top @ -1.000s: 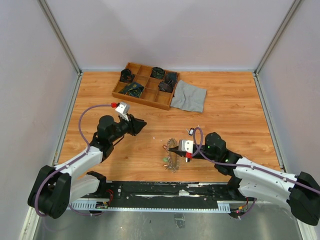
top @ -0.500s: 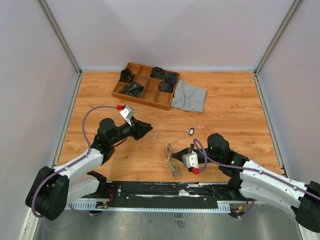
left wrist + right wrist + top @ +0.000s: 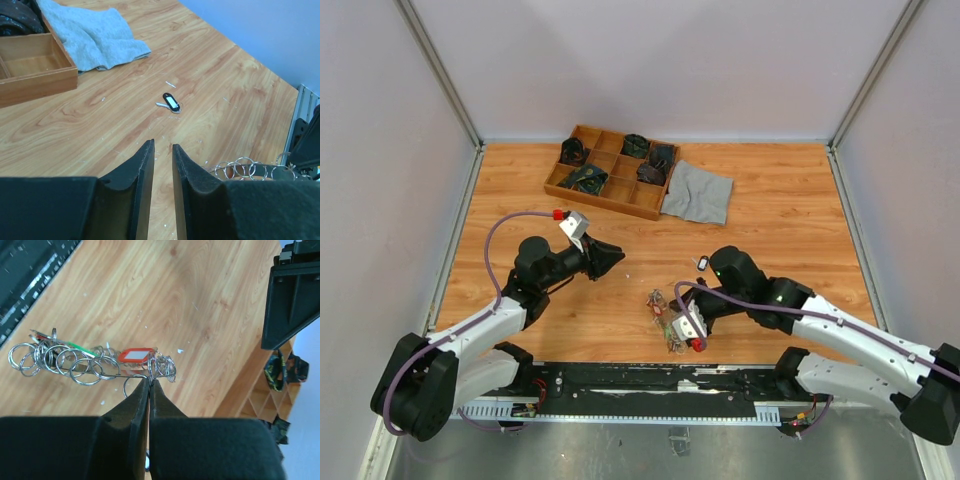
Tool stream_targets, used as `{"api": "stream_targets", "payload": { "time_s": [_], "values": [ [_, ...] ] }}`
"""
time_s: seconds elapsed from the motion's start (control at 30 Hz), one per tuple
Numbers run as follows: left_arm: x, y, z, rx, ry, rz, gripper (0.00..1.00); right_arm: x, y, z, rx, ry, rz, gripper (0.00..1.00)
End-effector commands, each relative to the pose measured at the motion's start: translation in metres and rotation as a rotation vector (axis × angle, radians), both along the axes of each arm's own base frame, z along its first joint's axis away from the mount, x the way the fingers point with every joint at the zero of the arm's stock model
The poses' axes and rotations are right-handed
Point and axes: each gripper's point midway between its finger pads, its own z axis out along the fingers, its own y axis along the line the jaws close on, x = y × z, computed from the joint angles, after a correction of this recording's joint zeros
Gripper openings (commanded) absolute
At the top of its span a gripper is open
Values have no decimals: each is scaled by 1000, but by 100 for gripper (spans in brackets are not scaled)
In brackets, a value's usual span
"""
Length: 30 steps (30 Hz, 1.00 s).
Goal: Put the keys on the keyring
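The keyring [image 3: 90, 367] is a thin wire strung with several silver split rings, with a red tag [image 3: 135, 355] and a green tag [image 3: 80, 346] among them. My right gripper [image 3: 150, 380] is shut, pinching the keyring's wire at the fingertips. From above, the keyring [image 3: 657, 300] hangs in the air near the front edge beside my right gripper [image 3: 672, 322]. A single key with a black-and-white tag [image 3: 171, 102] lies on the wood beyond my left gripper [image 3: 162, 145], whose jaws stand narrowly open with nothing between them. That same key [image 3: 702, 263] shows in the top view, right of my left gripper [image 3: 612, 258].
A wooden compartment tray [image 3: 600, 201] with dark items stands at the back, and a grey cloth [image 3: 698, 192] lies at its right end. Small white scraps dot the wooden table. The black rail with the arm bases runs along the near edge.
My right arm has swung its wrist toward the front edge and turned, turning the keyring with it. My left gripper shifted a little to the right, then stopped.
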Motion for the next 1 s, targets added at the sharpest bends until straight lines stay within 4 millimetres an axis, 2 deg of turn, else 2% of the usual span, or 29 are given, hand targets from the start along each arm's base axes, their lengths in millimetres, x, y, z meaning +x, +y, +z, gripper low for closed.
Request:
{"api": "stream_targets", "payload": {
  "time_s": [0.0,0.23,0.3,0.4,0.5,0.6,0.67,0.8,0.87,0.97],
  "values": [
    [1,1,5,0,-36,11,26,9,-14,-31,-192,-88,9,0],
    [5,5,4,12,-34,40,25,-8,51,-53,-73,-52,127,1],
    [7,7,3,16,-31,54,25,-15,62,-63,-78,-39,163,1],
    [8,8,3,18,-31,65,25,-27,72,-69,-50,5,193,1],
    [9,9,2,20,-26,76,24,-33,70,-74,-60,47,191,5],
    [10,9,3,20,-27,78,25,-32,67,-76,-60,82,139,20],
    [10,9,2,21,-25,78,25,-28,65,-73,-44,102,82,30],
    [10,10,1,22,-22,82,24,-12,60,-53,49,132,-82,44],
    [11,9,1,22,-21,82,24,-4,53,-49,71,185,-201,47],
    [11,10,1,22,-20,88,24,9,38,-49,72,298,-422,45]
  ]
}}
